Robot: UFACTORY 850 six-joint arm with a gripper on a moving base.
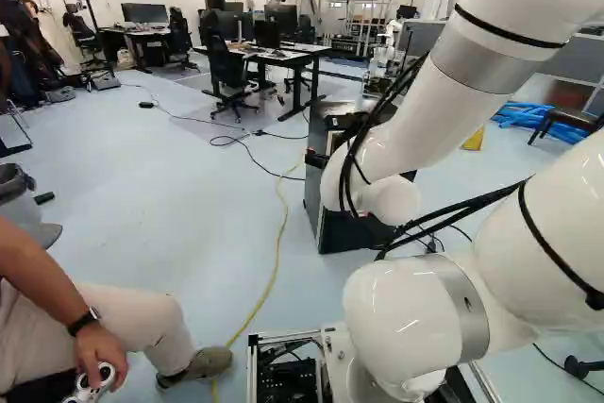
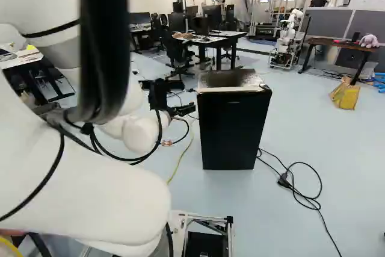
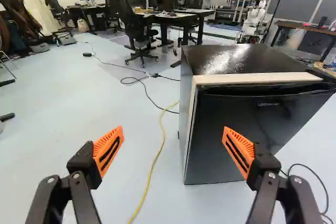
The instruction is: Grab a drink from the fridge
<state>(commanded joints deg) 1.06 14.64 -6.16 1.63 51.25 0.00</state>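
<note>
Wrist view: gripper (image 2: 180, 126) is standing wide open, gripping nothing; black fridge (image 3: 236, 129) is standing ahead, beyond one finger (image 3: 239, 151).

All three views face the fridge (image 2: 233, 132), wrist view nearest.

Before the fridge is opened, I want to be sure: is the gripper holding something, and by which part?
Nothing is held: the gripper stands open, only floor, a yellow cable and part of the fridge showing between its pads.
</note>
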